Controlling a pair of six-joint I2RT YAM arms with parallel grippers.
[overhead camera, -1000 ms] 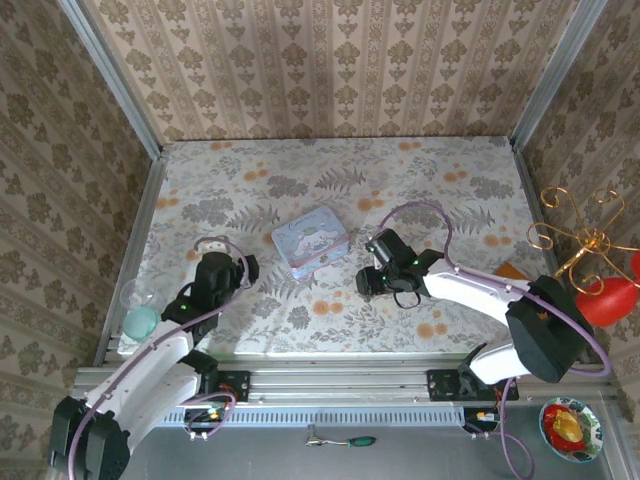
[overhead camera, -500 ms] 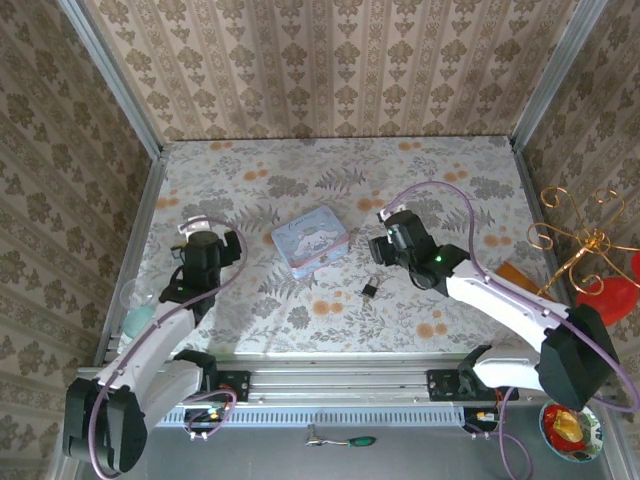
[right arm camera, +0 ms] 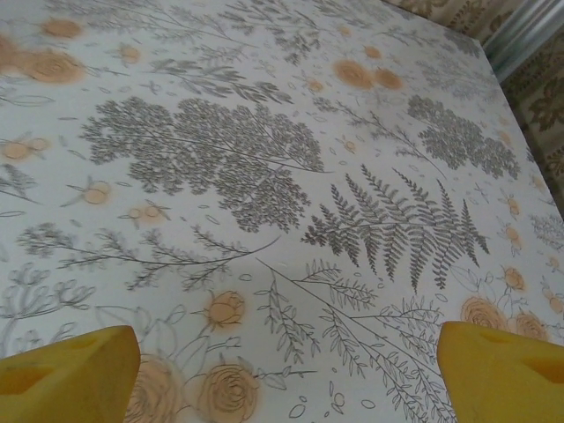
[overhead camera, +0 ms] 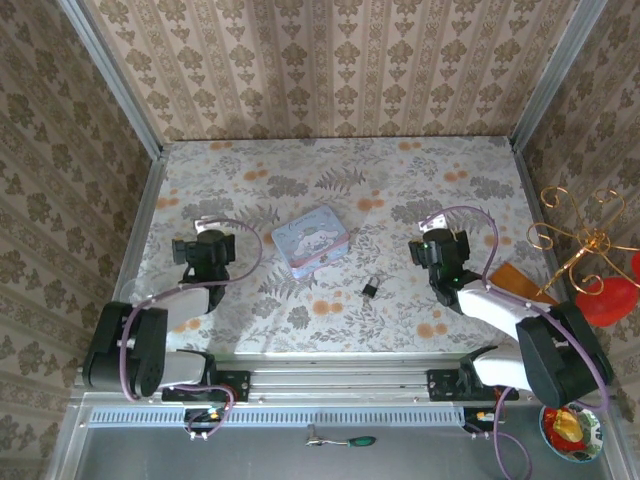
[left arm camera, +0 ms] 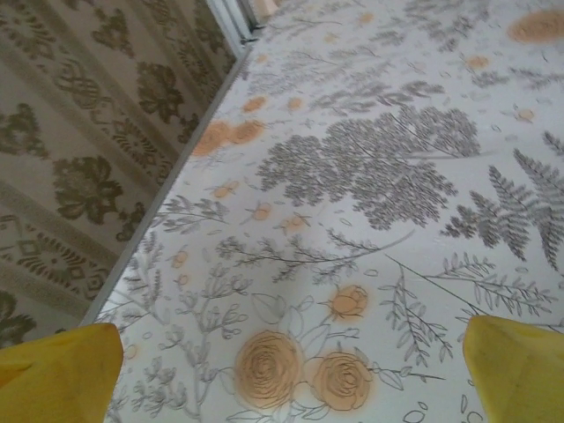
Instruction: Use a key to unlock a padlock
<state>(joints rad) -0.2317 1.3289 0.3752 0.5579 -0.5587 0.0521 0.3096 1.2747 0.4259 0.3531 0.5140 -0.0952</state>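
While two pairs of jaws stand spread, one padlock (overhead camera: 370,288) lies near one tin (overhead camera: 310,240)

1. The tin (overhead camera: 310,240) sits mid-worktop (overhead camera: 440,165), a raised block between the left tool (overhead camera: 203,245) and the right tool (overhead camera: 443,248).
2. The padlock (overhead camera: 370,288) lies low, near the tin's front-right corner.
3. The worktop's far half is bare.

My left arm (overhead camera: 180,298) and right arm (overhead camera: 490,303), either side of the tin (overhead camera: 310,240), are white shells with black joints and wrist heads, looping purple cables (overhead camera: 258,250), and yellow finger pads (left arm camera: 57,374).
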